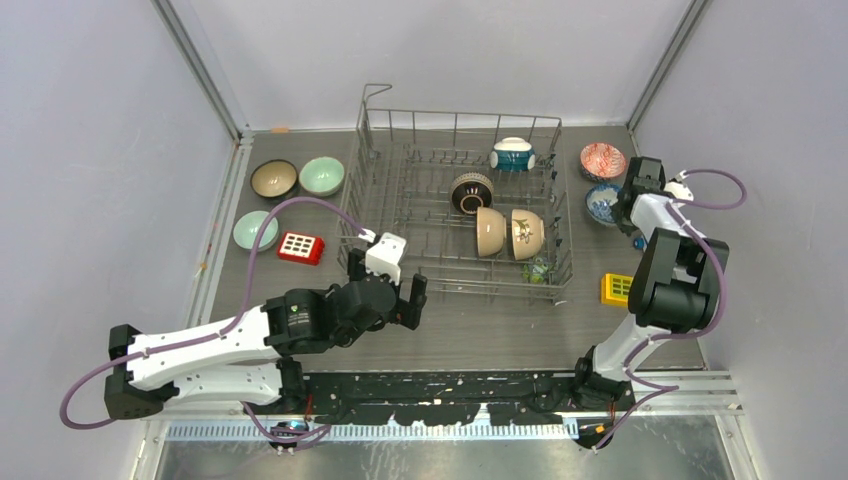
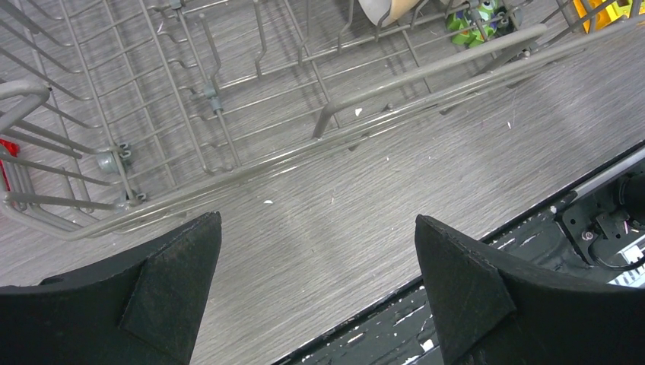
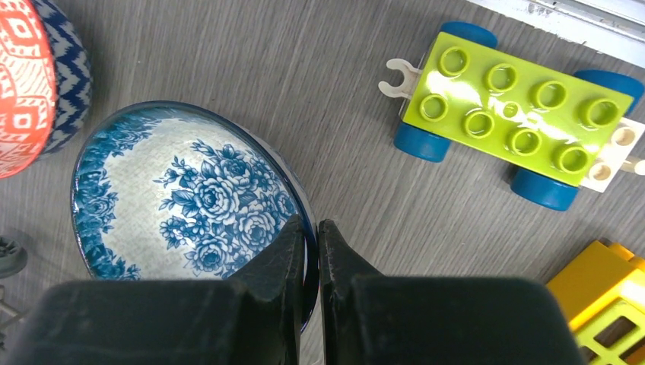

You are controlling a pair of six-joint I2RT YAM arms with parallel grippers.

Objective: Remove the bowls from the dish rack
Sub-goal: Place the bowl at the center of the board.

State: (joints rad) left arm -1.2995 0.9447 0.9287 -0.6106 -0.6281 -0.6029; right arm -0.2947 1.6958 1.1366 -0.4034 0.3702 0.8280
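Observation:
The grey wire dish rack (image 1: 400,215) stands mid-table and holds a teal-and-white bowl (image 1: 512,154), a dark brown bowl (image 1: 471,193) and two cream bowls (image 1: 490,231) on edge. A brown bowl (image 1: 273,179) and two pale green bowls (image 1: 322,176) sit left of it. A red patterned bowl (image 1: 602,161) sits right of it. My right gripper (image 3: 310,228) is shut on the rim of a blue-and-white floral bowl (image 3: 175,190), one finger inside and one outside; the bowl is upright, at table level beside the red bowl (image 3: 23,84). My left gripper (image 2: 318,228) is open and empty over bare table, just in front of the rack's near rail (image 2: 426,72).
A red toy block (image 1: 300,247) lies left of the rack. A green toy figure (image 1: 537,268) sits in the rack's near right corner. A lime wheeled block (image 3: 517,99) and a yellow block (image 3: 601,296) lie close to the right gripper. Walls enclose the table's sides.

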